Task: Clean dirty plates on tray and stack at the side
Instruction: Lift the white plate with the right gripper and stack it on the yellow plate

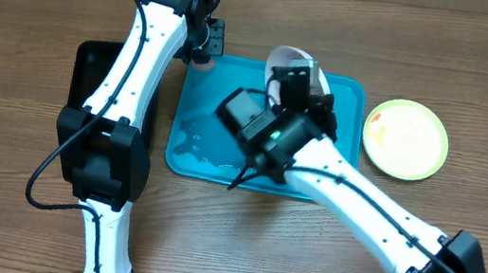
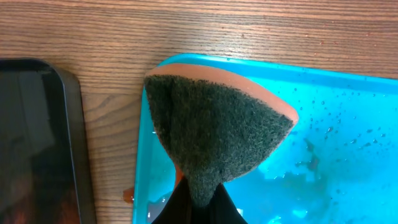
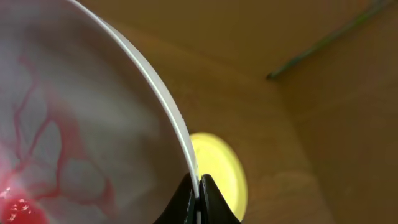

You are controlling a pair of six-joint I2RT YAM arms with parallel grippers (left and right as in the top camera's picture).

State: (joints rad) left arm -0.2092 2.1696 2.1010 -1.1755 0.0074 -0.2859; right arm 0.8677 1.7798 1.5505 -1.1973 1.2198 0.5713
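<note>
Pinching the rim of the white plate (image 3: 74, 124), the right pincer (image 3: 198, 196) is seen pressed together on that thin edge. The plate is held lifted and tilted over the far side of the tray (image 2: 348, 112), and a red smear (image 3: 25, 205) with thin red streaks is spread across its inner face. The left pincer (image 2: 200, 202) is closed on a sponge (image 2: 211, 130), whose dark green rough side is turned to the wrist camera. The sponge is kept over the far-left corner of the tray as that camera shows it, apart from the plate. Water drops (image 2: 336, 106) and a faint reddish film are noticed on the tray floor.

Beside the tray, on the desk (image 2: 217, 25), the yellow-green plate (image 3: 221, 168) is laid flat at the right side; a small reddish mark is seen near its rim in the overhead view. A black tray (image 2: 31, 143) is placed at the left. The pale blue plate cannot be found in any view.

It is judged that the task is about midway: one plate is set aside, the white one is not yet wiped, and no stack is built.
</note>
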